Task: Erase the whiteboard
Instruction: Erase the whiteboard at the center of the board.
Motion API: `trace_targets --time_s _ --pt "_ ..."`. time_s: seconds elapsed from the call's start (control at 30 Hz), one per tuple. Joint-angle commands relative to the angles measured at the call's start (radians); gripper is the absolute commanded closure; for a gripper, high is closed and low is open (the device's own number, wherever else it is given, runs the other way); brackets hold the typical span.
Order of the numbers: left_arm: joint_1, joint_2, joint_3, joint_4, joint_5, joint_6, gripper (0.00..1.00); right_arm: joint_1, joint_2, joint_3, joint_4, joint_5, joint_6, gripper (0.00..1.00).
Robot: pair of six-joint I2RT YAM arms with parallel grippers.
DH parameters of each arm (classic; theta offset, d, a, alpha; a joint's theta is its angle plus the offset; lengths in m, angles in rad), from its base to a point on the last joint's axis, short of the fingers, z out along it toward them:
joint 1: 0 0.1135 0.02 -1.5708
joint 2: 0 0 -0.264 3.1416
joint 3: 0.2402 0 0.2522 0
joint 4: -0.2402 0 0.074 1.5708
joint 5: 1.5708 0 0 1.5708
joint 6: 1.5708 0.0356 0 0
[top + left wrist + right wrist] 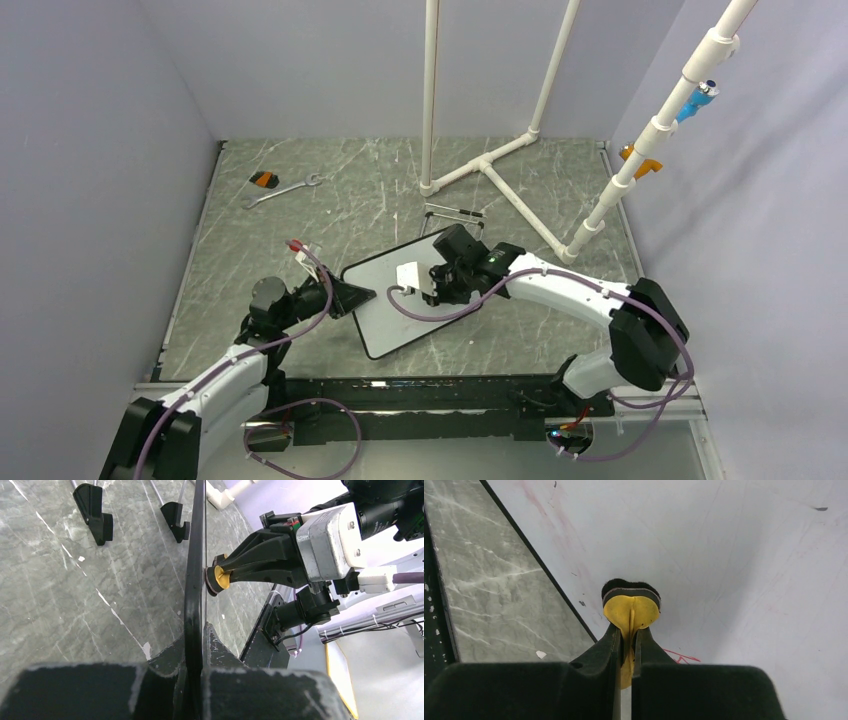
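**Whiteboard clamped at one corner, eraser on its face**

Writing: the only marks are on the whiteboard (385,320). A short red stroke (680,657) sits just beside the eraser (631,611), too little of it to read. Faint pink smears (555,522) run along the board's face near its black frame. The rest of the face reads white.

Position: the board sits mid-counter, turned at an angle to the counter's edges, between the two arms. It leans rather than lying flat, though which edge is raised off the counter cannot be told.

Pincers: the left pincer (196,647) is closed on the board's near-left edge, with the frame pinched between its fingers. The right pincer (628,636) is closed on the yellow eraser, whose black felt touches the board's face close to the frame.

Surface and room: grey-green marbled counter (330,220) with white veins and scuffs. Pale plain walls stand on three sides. A white pipe frame (500,172) stands at the back right.

Edges and room: the wire stand (453,212) lies just behind the board's far corner, and the pipe frame's foot is near it on the right. A wrench (283,190) and a small orange-and-black item (264,179) lie close together at the far left. Open counter lies left of the board and ahead of it.
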Motion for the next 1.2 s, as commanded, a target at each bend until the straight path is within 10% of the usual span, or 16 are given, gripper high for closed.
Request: trace_targets --time_s 0.0,0.43,0.8,1.17 --pt "-0.006 -0.03 0.026 0.023 0.034 0.024 1.0 -0.003 0.002 0.008 0.035 0.031 0.013 1.0" --pt "-0.006 -0.056 0.032 -0.029 0.023 0.05 1.0 -0.2 -0.045 -0.013 0.244 0.277 0.21 1.0" --pt "-0.006 -0.147 0.037 -0.141 -0.039 0.079 1.0 -0.065 -0.036 -0.025 -0.011 -0.036 -0.039 1.0" --pt "-0.006 -0.127 0.041 -0.133 -0.021 0.088 1.0 -0.171 -0.099 -0.055 0.297 0.271 0.221 1.0"
